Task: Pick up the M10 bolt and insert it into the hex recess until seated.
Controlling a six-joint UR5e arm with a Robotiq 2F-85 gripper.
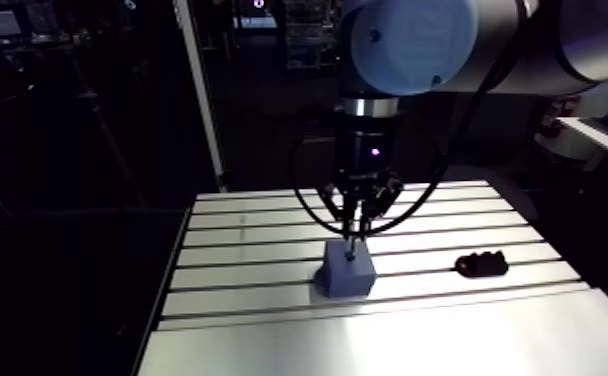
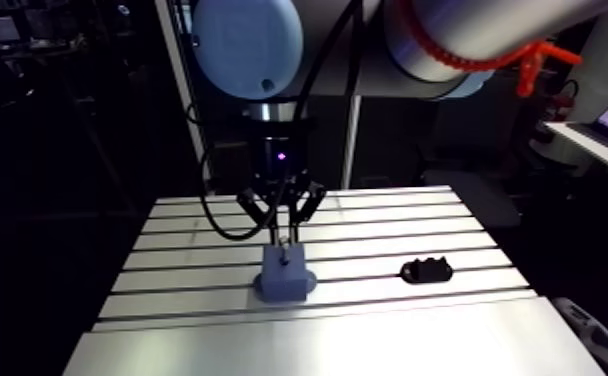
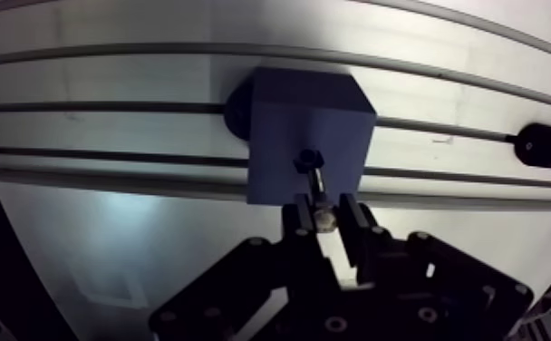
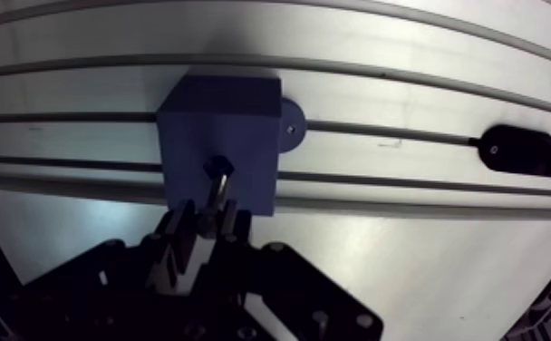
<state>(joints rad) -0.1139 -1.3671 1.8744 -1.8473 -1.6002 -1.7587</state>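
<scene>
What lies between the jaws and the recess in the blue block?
The bolt. The wrist view shows its shank clamped in the gripper, with its head at the face of the blue block. Nothing else is in between.

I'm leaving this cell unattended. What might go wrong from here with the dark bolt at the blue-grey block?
The gripper pinches the dark metal bolt by its shank end, so it may tilt or slip when pushed. Its hex head sits at the recess in the blue-grey block; misaligned flats could jam it unseated.

Robotics lab, slotted aluminium table (image 1: 248, 262), industrial robot arm (image 1: 408, 40)
</scene>
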